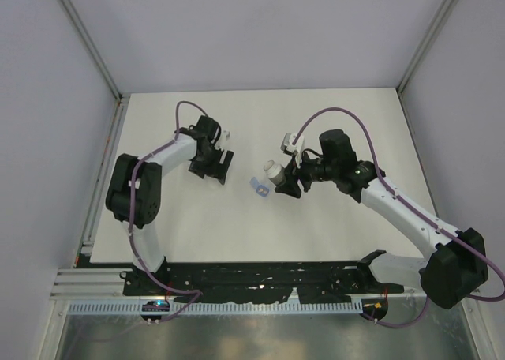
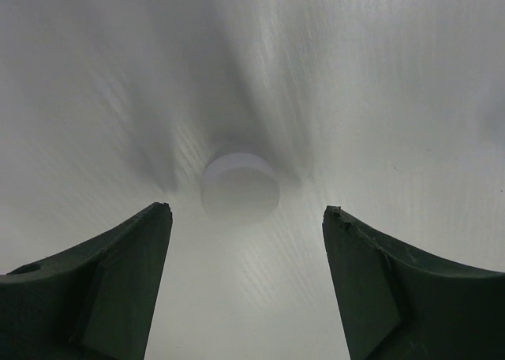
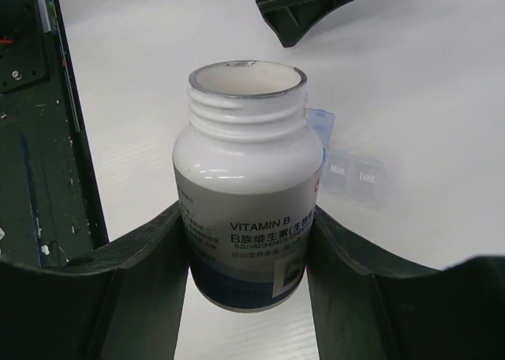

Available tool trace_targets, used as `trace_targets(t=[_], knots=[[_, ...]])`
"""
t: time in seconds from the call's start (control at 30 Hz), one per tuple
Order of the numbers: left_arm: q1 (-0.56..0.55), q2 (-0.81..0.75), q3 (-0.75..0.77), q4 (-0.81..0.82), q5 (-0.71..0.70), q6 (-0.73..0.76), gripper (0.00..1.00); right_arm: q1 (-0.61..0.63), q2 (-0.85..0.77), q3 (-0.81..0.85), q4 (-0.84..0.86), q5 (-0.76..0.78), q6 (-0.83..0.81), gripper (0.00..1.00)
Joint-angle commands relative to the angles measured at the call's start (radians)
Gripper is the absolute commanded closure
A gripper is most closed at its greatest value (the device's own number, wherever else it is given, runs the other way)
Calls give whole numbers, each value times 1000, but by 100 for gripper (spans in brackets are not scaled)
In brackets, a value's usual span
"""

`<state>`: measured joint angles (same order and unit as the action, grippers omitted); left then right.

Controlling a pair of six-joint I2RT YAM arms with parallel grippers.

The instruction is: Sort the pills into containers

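1. While the right gripper [image 3: 246, 214] has its fingers closed on both sides of the white vitamin bottle [image 3: 245, 170], gripping it at the label, the bottle's cap is off and its mouth is open. The wrist view doesn't show whether its base touches the desk [image 3: 442, 99].
2. Just left of the bottle lies a clear bluish pill box [image 3: 355, 173] with "Mon." and "Tues." on its lids, near the bottle but not touching it.
3. Further left, the left gripper [image 2: 246, 208] hangs wide open and empty over a round white disc [image 2: 241, 190] on the desk. It could be the bottle's cap or a fat tablet, and it's too blurry to say.
4. Handling guess: the bottle looks like stiff plastic and probably light, and the glossy label could be a bit slick. The mid-body hold below the shoulder seems right, since the threads above give little to grip.
5. Being uncapped, it'd spill if tipped carelessly. How full it is can't be seen.
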<state>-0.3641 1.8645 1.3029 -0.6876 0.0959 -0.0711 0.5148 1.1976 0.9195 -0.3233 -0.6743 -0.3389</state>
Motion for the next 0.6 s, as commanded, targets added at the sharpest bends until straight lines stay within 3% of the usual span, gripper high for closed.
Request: trace_targets(t=[0.0, 0.57], knots=[[4, 21, 38, -20, 19, -4, 20, 1, 0, 15, 20, -11, -20, 94], [5, 76, 56, -21, -8, -35, 38, 2, 19, 18, 15, -28, -29, 94]])
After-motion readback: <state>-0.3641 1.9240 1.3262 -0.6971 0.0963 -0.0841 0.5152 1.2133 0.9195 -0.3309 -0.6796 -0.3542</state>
